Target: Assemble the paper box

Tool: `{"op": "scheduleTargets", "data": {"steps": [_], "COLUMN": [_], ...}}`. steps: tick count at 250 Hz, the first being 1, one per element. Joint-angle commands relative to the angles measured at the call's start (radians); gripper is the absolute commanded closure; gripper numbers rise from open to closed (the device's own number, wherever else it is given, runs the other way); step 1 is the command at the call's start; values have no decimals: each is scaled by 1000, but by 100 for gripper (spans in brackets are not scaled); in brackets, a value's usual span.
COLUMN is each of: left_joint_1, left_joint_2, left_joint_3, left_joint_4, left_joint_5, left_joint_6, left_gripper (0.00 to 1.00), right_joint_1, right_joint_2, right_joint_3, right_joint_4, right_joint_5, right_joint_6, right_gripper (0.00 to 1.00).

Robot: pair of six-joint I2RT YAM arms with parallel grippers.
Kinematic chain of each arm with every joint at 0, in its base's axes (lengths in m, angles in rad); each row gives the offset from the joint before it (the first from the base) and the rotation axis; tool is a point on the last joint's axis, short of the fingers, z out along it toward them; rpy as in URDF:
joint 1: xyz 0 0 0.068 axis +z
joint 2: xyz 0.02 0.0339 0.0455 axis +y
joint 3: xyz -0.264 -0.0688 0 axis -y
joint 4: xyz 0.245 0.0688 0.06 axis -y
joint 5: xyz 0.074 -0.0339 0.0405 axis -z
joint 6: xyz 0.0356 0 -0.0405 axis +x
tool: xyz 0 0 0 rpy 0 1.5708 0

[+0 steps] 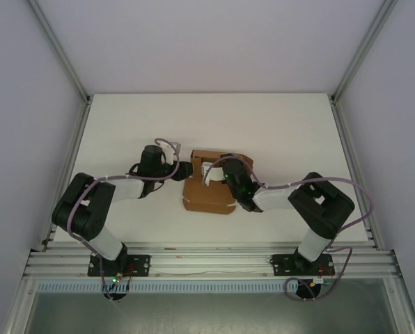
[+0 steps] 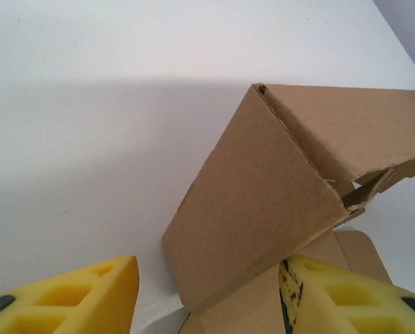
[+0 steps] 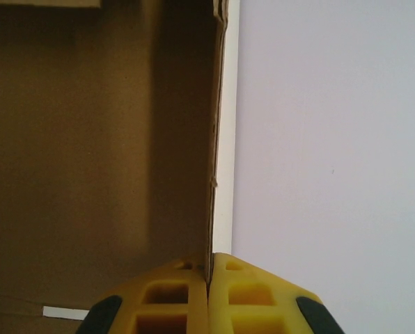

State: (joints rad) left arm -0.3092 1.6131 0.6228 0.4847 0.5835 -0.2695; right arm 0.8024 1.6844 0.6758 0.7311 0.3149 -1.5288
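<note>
White matte table (image 1: 124, 125) bears creased brown kraft paper box (image 1: 206, 195).

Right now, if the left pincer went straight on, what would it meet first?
Probably the paper box: its slanted panel stands just ahead of the left pincer, between its fingers; depth is unclear.

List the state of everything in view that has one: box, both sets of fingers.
paper box: partly folded, one panel raised at a slant, a flap flat on the table, not closed.
left fingers: open, one on each side of the raised panel.
right fingers: shut on the paper box's wall edge.
</note>
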Motion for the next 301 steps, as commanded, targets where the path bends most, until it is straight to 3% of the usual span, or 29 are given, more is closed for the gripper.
{"op": "scheduleTargets", "data": {"steps": [1,47,88,132,183,231,245,257,281,301], "left_joint_1": [-23,-62,-95,-121,-174,-190,-195,-202,-220,-234], "left_joint_2": [28,62,82,103,114,101,98,98,102,111], "left_joint_3": [13,43,65,76,83,44,43,39,36,33], "left_joint_4": [61,55,84,130,119,175,176,184,189,193], "left_joint_5": [-45,-116,-217,-279,-413,-405,-392,-381,-374,-372], "left_joint_6": [53,75,69,62,101,134,146,156,179,192], "left_gripper": [45,52,70,75,91,95,95,95,95,95], "right_joint_1": [4,5,6,8,13,13,12,11,2,-24], "right_joint_2": [-22,-14,-15,-23,-118,-264,-311,-356,-455,-515], "right_joint_3": [-26,-28,-19,-12,-2,-3,-1,2,9,24], "right_joint_4": [-21,-38,-85,-144,-259,-407,-441,-480,-567,-634], "right_joint_5": [-9,-14,-21,-28,-88,-160,-174,-189,-265,-364], "right_joint_6": [52,57,86,113,292,491,571,640,816,956], "right_gripper": [100,100,100,100,92,59,40,36,2,0]}}
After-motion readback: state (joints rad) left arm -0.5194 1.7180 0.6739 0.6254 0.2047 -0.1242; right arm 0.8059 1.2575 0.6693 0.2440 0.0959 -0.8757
